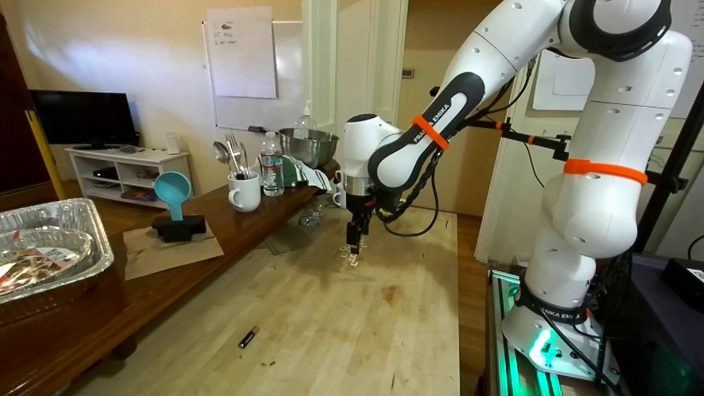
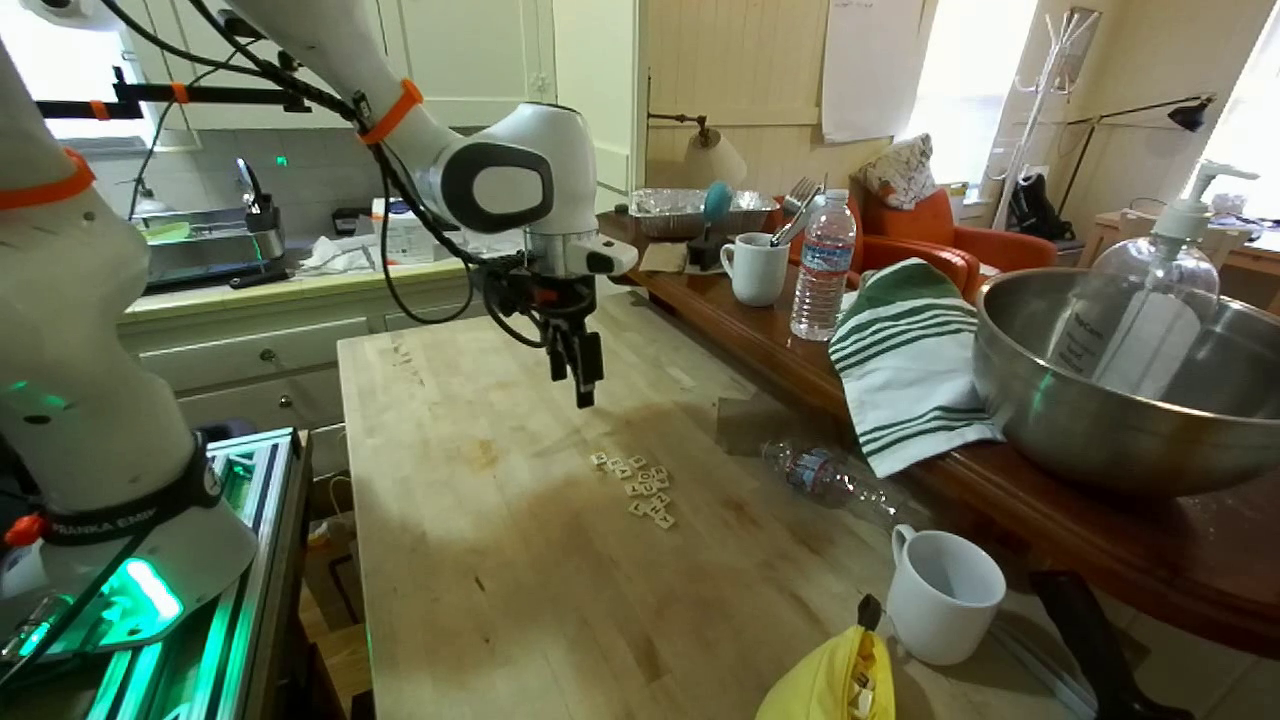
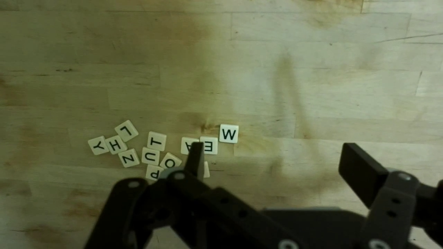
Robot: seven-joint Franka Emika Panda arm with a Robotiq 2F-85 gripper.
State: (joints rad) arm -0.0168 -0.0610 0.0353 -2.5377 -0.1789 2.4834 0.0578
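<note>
Glossy dark-brown wood forms the counter (image 1: 234, 228) that runs beside and above the pale tabletop (image 2: 550, 620), bearing foil trays (image 1: 99, 235), a turquoise scoop (image 1: 172, 188) in a black stand (image 1: 179, 228), a white mug (image 1: 246, 193) of cutlery (image 1: 221, 152), an upright water bottle (image 1: 272, 165), a green-striped towel (image 2: 905, 345) and a steel bowl (image 2: 1100, 440) holding a pump bottle (image 2: 1130, 330). On the tabletop, a clear plastic bottle (image 2: 815, 470) lies on its side near the counter, and an upright mug (image 2: 940, 610) stands just beside a yellow zippered pouch (image 2: 815, 690).

Above the tabletop hangs the gripper (image 3: 273, 152), jaws wide apart, with the letter tiles (image 3: 150, 156) lying in a loose cluster on the wood, mostly off to the side of one finger (image 3: 196, 160); in the wrist view that finger gets in the way, hiding part of the A tile (image 3: 186, 146) and a little of the E tile (image 3: 211, 145), while the W tile (image 3: 228, 134) shows whole.

Only the wrist view makes the letters plain; in both exterior views they are much smaller. A cylindrical battery (image 1: 248, 336), black with a copper-coloured end, shows in an exterior view only, and so does a black handle (image 2: 1085, 630).

Tiles are flat cream squares with black print, the tabletop is joined strips of wood blotched with brown stains, and the fingers end in dark, blocky pads (image 3: 361, 169)
</note>
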